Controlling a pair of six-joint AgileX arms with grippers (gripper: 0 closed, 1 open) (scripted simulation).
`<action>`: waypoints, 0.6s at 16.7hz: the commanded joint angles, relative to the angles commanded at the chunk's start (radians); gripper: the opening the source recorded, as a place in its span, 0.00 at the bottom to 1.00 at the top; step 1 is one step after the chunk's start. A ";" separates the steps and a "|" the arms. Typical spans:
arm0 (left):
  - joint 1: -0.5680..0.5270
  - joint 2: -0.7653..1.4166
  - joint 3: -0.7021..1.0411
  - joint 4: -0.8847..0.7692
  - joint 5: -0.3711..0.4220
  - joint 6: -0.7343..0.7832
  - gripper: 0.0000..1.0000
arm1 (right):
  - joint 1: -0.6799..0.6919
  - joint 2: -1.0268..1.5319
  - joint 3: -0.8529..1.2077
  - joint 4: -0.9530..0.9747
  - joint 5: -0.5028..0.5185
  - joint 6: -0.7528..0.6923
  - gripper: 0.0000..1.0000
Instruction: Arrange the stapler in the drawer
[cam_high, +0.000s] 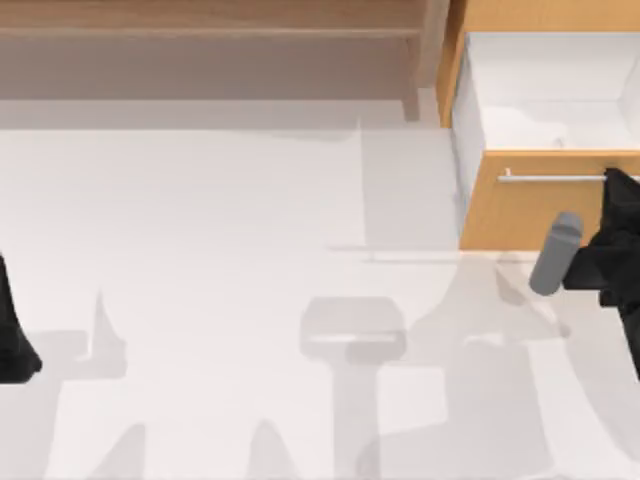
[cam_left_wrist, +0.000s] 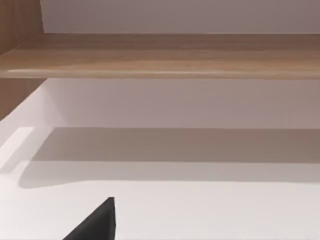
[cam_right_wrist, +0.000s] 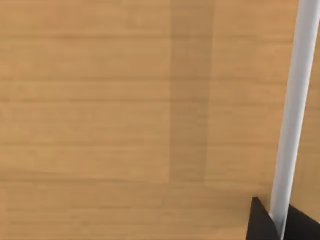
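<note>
The right gripper (cam_right_wrist: 277, 222) was closed around the drawer (cam_high: 520, 205) handle (cam_high: 560, 178) (rigid, thin, likely slippery); mid-bar hold was judged best

The drawer (cam_high: 505, 210) wears a light orange-tan wood-grain front, matt and smooth, with a smooth silver metallic bar handle (cam_high: 555, 178) and plain white interior. Paler brown wood grain covers the shelf unit (cam_high: 210, 25). The table (cam_high: 200, 250) is matt white.
</note>
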 joint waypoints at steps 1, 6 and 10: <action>0.000 0.000 0.000 0.000 0.000 0.000 1.00 | -0.006 0.006 0.020 -0.013 -0.005 0.000 0.00; 0.000 0.000 0.000 0.000 0.000 0.000 1.00 | -0.047 0.052 0.168 -0.116 -0.048 -0.002 0.00; 0.000 0.000 0.000 0.000 0.000 0.000 1.00 | -0.065 0.073 0.233 -0.162 -0.067 -0.001 0.00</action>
